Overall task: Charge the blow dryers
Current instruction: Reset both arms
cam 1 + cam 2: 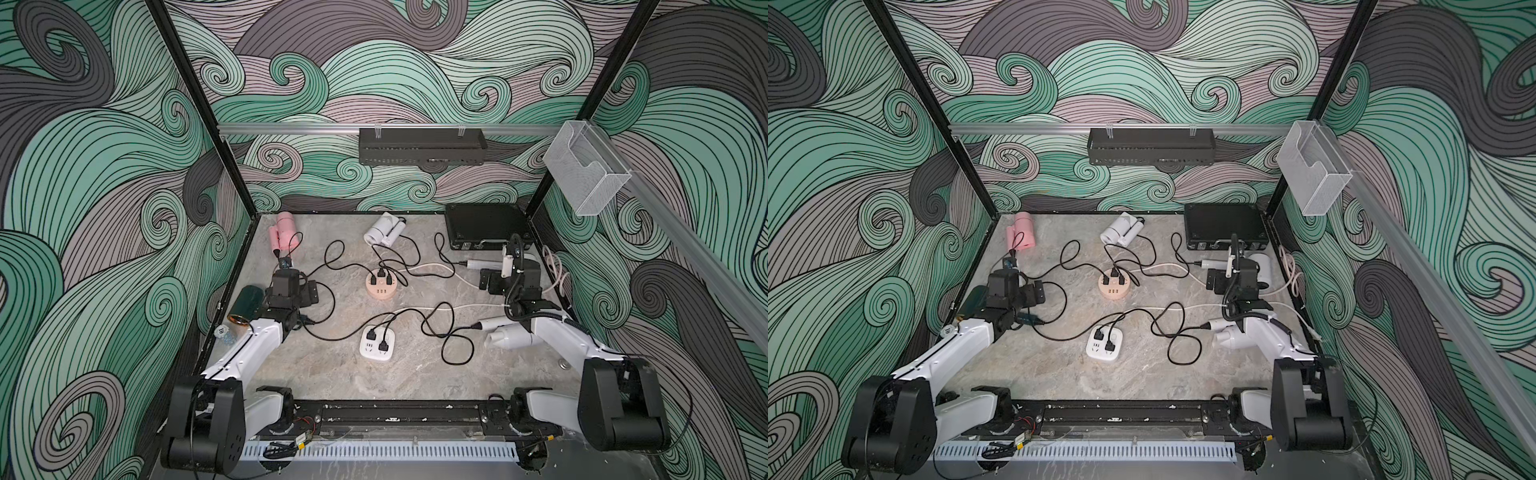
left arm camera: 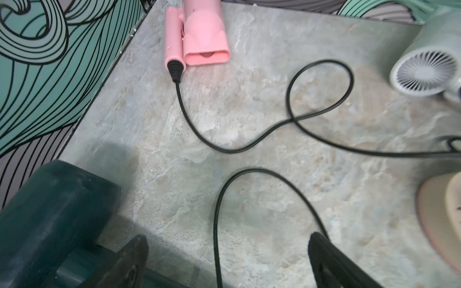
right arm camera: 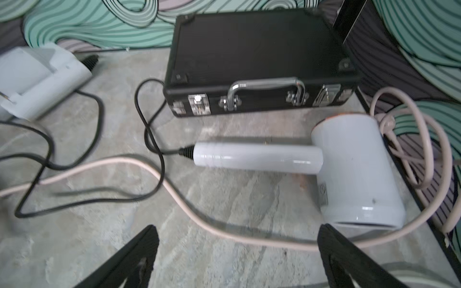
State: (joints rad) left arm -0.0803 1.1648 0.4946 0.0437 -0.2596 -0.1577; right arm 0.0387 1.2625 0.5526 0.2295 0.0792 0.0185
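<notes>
Plugs (image 1: 381,273): three in round hub (image 1: 381,286), two in square block (image 1: 377,347). My left gripper (image 2: 227,239) and right gripper (image 3: 238,228) hang spread, empty. Pink dryer (image 1: 282,230) far left, green dryer (image 1: 247,305) near left, white dryers (image 1: 384,232) far centre and right. Plugging looks done; next, retreat without snagging cords (image 2: 321,60).

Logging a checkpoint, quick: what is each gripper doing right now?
Left gripper: jaws open, holding nothing.
Right gripper: jaws open, holding nothing.

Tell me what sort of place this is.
Probably a robot test booth rather than a home. A left arm and a right arm are mounted on a black rail at the front edge, and swirl-printed wall panels in a black frame box in the marble-look table.
</notes>
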